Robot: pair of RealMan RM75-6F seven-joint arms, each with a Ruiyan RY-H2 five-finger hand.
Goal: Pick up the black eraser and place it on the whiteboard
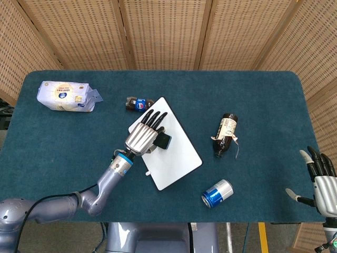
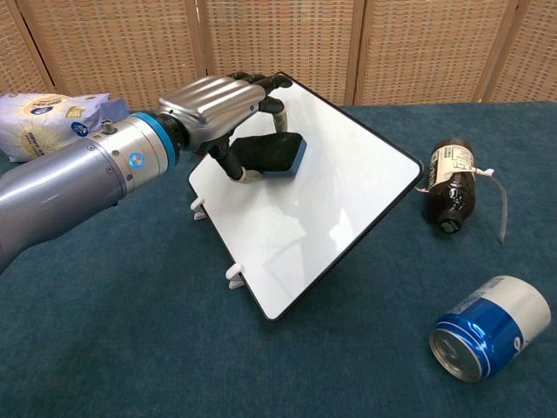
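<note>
The black eraser (image 1: pixel 165 140) (image 2: pixel 273 152), blue along its lower edge, lies low on the upper left part of the white whiteboard (image 1: pixel 176 155) (image 2: pixel 305 218). My left hand (image 1: pixel 143 135) (image 2: pixel 211 98) arches over it. The thumb presses the eraser's near end and the fingers reach across its far side, so the hand still holds it. The eraser's underside looks to be resting on the board. My right hand (image 1: pixel 321 179) hangs past the table's right front corner, its fingers apart and holding nothing.
A brown bottle (image 1: pixel 226 133) (image 2: pixel 452 187) lies right of the board, and a blue can (image 1: pixel 217 193) (image 2: pixel 489 327) lies near the front. A small dark bottle (image 1: pixel 138 103) sits behind the board. A white packet (image 1: pixel 64 96) (image 2: pixel 48 117) lies at the far left.
</note>
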